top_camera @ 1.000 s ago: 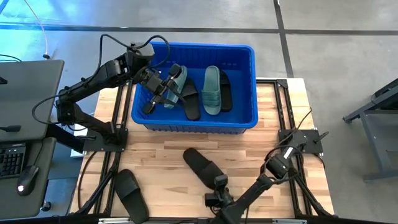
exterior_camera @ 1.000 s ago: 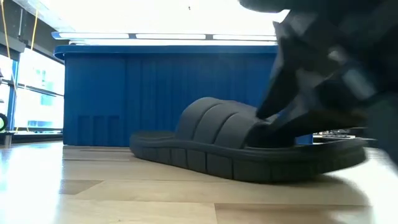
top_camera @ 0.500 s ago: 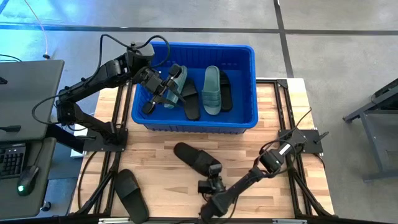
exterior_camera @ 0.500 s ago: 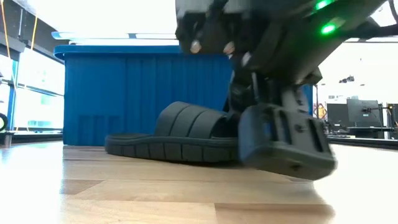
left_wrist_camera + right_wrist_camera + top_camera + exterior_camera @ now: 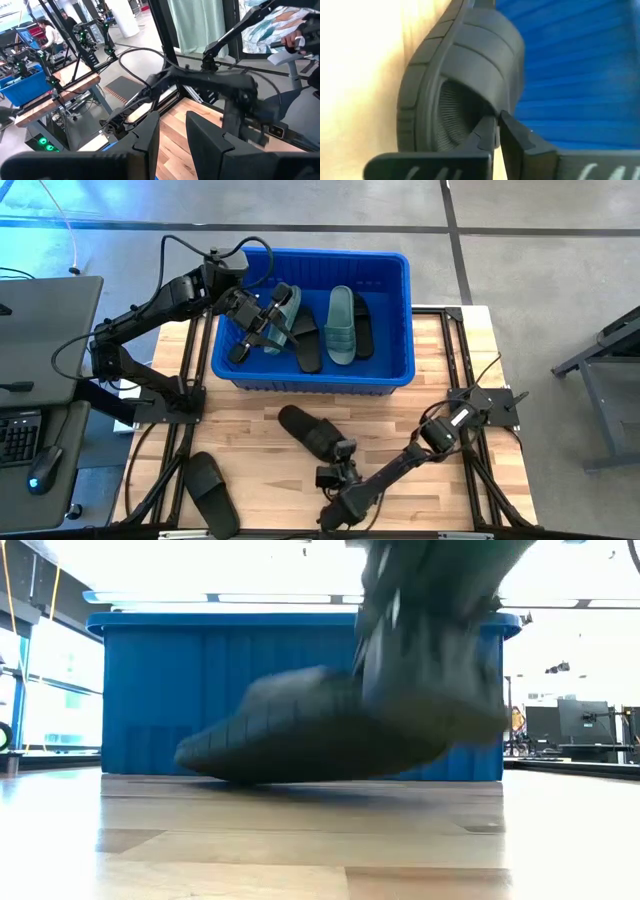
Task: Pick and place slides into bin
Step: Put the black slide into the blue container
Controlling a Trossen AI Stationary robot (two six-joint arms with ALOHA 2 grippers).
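Pickup is in hand: the right gripper (image 5: 338, 452) is clamped on a black slide (image 5: 309, 432), which must next be carried toward twelve o'clock into the blue bin (image 5: 312, 378).

No text, label, brand, number or sign can be read anywhere in these views.
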